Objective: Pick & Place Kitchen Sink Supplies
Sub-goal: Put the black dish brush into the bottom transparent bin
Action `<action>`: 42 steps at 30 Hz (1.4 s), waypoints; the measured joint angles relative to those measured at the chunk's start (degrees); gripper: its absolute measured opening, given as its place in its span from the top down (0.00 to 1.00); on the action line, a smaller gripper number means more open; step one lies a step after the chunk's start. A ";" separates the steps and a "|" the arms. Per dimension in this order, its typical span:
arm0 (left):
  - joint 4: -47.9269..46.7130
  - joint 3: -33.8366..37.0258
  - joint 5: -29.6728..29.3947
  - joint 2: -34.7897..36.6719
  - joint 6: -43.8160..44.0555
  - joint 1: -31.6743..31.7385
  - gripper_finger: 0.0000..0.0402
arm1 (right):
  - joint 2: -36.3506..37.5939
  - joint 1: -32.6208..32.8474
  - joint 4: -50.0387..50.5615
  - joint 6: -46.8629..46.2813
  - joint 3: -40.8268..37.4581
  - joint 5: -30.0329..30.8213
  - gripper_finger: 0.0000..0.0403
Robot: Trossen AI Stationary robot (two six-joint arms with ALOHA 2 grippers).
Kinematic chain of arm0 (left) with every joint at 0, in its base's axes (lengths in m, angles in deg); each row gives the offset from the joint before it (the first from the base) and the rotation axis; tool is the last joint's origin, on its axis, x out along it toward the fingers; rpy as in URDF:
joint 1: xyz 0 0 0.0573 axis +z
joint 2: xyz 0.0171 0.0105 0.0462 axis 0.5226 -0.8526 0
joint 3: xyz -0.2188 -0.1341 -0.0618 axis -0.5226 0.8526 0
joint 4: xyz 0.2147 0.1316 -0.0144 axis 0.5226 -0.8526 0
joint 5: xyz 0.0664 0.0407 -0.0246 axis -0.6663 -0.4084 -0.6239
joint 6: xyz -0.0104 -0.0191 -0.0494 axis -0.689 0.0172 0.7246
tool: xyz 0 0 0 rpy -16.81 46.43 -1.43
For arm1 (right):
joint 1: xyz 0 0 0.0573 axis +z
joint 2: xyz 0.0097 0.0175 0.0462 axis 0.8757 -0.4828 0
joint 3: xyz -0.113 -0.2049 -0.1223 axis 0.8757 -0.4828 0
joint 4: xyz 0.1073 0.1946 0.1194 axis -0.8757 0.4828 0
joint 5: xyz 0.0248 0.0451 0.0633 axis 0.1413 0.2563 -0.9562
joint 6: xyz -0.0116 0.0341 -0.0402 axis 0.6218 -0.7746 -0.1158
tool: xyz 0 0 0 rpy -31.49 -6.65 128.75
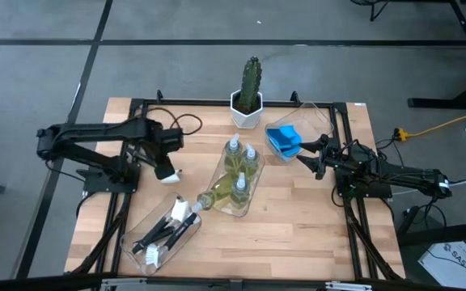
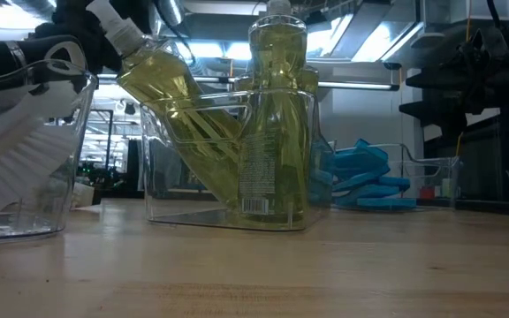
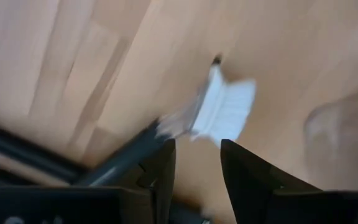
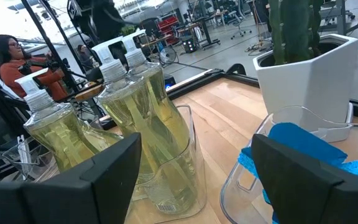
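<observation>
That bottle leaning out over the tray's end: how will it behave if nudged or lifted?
The leaning bottle is likely heavy for its size, since it looks nearly full. Propped aslant on the tray rim, it may slide or roll once free. The smooth clear plastic could prove slippery.

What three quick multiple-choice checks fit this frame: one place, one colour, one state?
1. Where do the sponges lie?
A. in a clear tray in front of the right claw
B. on bare wood
C. among the brushes

2. What colour are the sponges?
A. yellow
B. blue
C. green

3. How is the right claw?
A. shut on a bottle
B. open, empty
C. shut on a brush

Answers: A, the tray wall curves around them; B, bright blue in every view that shows them; B, its fingers stand wide with nothing between.
</observation>
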 joint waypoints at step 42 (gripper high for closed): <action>1.91 9.71 -4.61 -17.81 -18.36 9.21 0.36 | 0.00 0.00 0.00 0.00 -0.02 -0.02 0.25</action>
